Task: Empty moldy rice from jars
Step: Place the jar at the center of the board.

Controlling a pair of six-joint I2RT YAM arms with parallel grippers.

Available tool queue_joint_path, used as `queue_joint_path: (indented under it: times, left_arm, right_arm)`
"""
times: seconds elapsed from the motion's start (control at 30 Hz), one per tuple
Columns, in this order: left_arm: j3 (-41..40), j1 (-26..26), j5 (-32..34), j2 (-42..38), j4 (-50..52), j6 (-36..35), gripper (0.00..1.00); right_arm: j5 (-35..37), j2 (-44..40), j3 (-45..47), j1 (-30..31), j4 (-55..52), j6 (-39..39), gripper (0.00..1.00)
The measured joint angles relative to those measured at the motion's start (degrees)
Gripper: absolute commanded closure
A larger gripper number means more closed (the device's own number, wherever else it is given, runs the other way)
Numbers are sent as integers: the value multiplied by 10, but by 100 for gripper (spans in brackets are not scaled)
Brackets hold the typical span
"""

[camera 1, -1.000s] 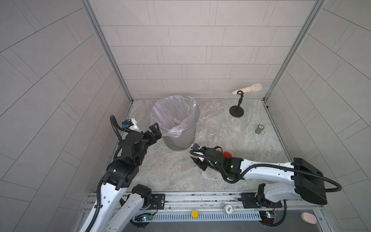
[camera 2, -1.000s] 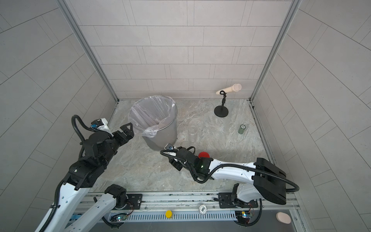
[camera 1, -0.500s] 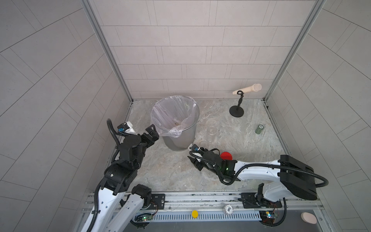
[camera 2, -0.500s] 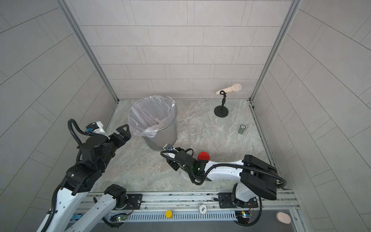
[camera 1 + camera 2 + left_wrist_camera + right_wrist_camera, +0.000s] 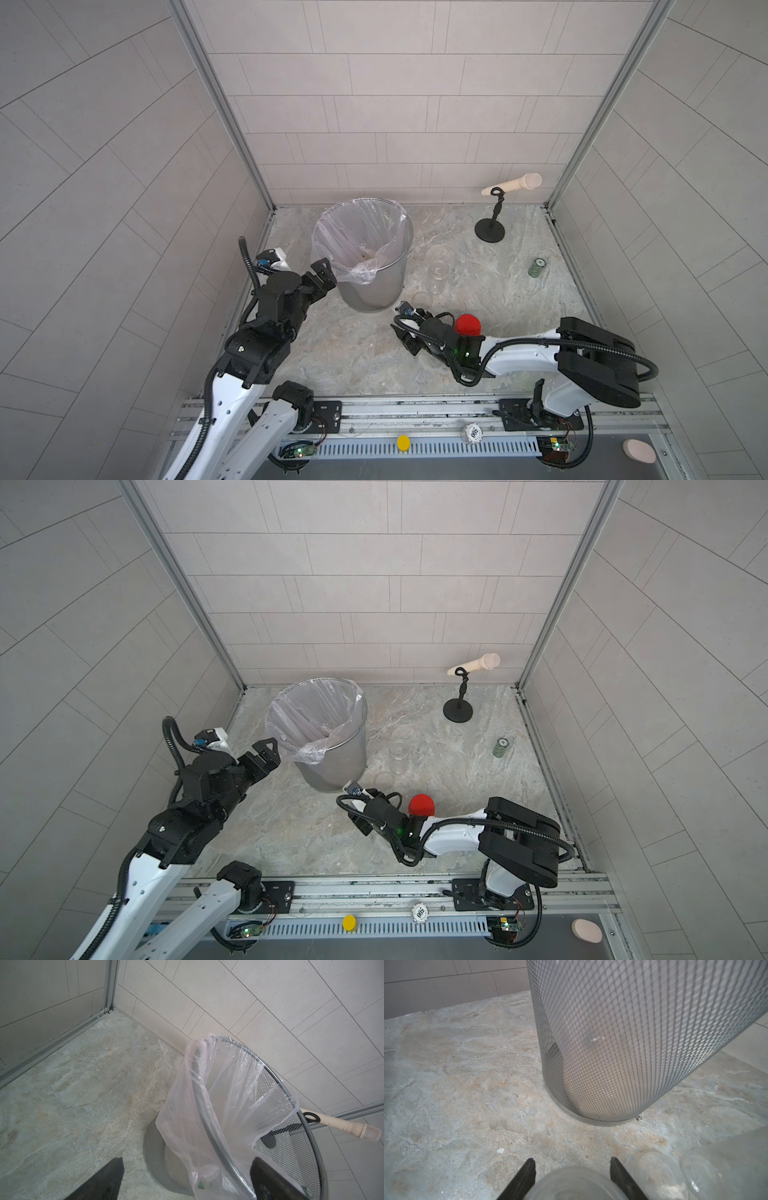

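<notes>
In the right wrist view my right gripper (image 5: 572, 1162) is shut on a clear jar (image 5: 571, 1184) that fills the gap between its fingers; its contents are too blurred to tell. In both top views this gripper (image 5: 409, 338) (image 5: 363, 823) hangs low over the floor in front of the bin. A jar with a red lid (image 5: 468, 325) (image 5: 422, 805) stands just behind that wrist. An open clear jar (image 5: 438, 276) (image 5: 399, 754) stands right of the bin, a clear lid (image 5: 422, 297) (image 5: 654, 1169) beside it. My left gripper (image 5: 322, 276) (image 5: 187, 1184) is open at the bin's left rim. A beige patch of rice (image 5: 368, 255) lies in the liner.
The mesh metal bin (image 5: 372, 286) (image 5: 336, 766) (image 5: 207, 1122) (image 5: 623, 1043) with its plastic liner stands at the back left. A microphone on a black stand (image 5: 490, 232) (image 5: 458, 710) is at the back right. A small green cylinder (image 5: 537, 267) (image 5: 502, 747) stands near the right wall.
My right arm has folded in and drawn the held jar slightly toward the front. The left gripper has stayed open beside the bin's rim with little movement.
</notes>
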State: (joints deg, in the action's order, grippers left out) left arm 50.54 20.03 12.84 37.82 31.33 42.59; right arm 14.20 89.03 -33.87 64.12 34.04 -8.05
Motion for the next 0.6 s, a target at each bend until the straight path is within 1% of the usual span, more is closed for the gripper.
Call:
queue_joint_path:
  times: [0.17, 0.3, 0.47, 0.6]
  left_arm:
    - [0, 0, 0, -3, 0, -1, 0]
    - [0, 0, 3, -23, -3, -2, 0]
    - [-4, 0, 3, -59, -14, -12, 0]
    - [-6, 0, 1, -64, -20, -27, 0]
  right_arm:
    - [3, 8, 2, 0, 14, -5, 36]
    - [4, 12, 1, -1, 22, -12, 30]
    - [5, 20, 1, -2, 23, -19, 27]
    - [5, 19, 1, -2, 20, -23, 23]
